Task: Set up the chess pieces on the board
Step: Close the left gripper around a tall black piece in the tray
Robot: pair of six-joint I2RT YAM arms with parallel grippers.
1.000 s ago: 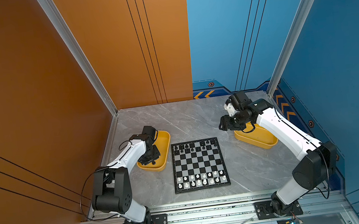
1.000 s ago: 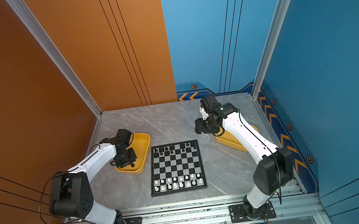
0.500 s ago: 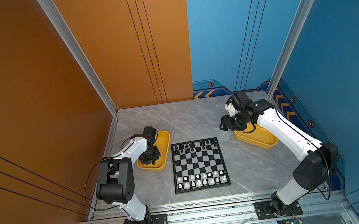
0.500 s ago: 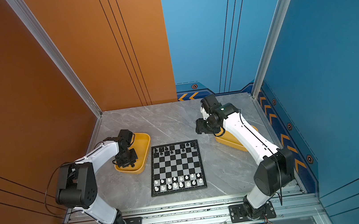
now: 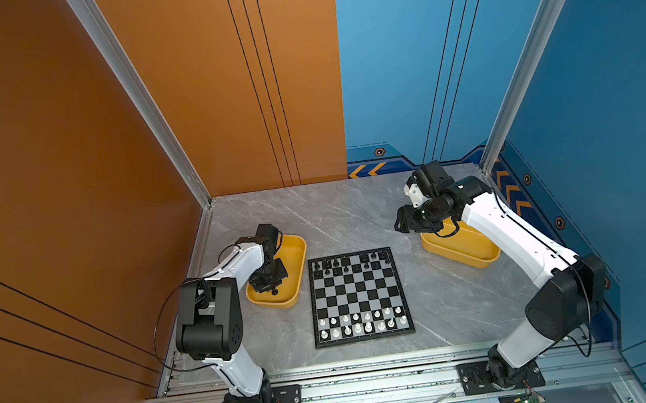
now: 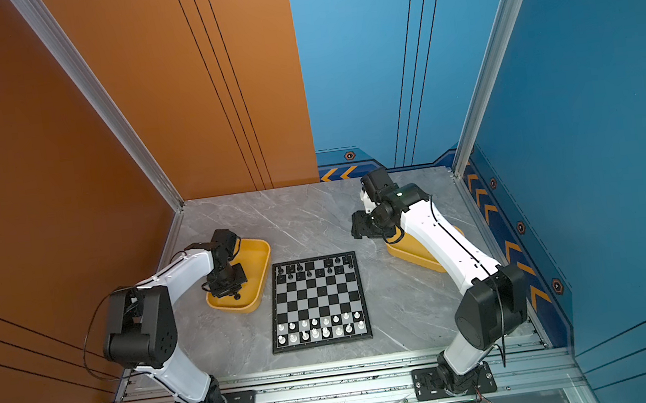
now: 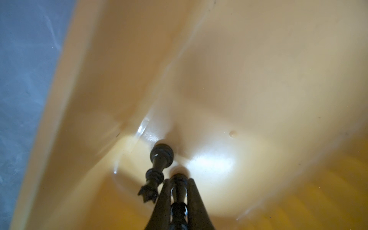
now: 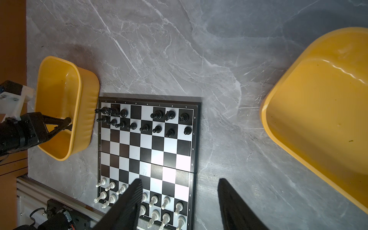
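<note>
Newly closed, our left end effector (image 7: 179,179) pinches a glossy black plastic chessman (image 7: 178,194) in the yellow rounded plastic tray (image 7: 258,79), ready to lift. Our right end effector (image 8: 179,179) waits open, empty.

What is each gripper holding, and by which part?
Left gripper pinches a small glossy black plastic chess piece around its slim stem; right gripper holds nothing.

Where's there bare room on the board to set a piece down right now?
The four middle rows of the board are bare, between the black pieces and the white pieces. Two back-row squares amid the black pieces are free; elsewhere those end rows are crowded.
</note>
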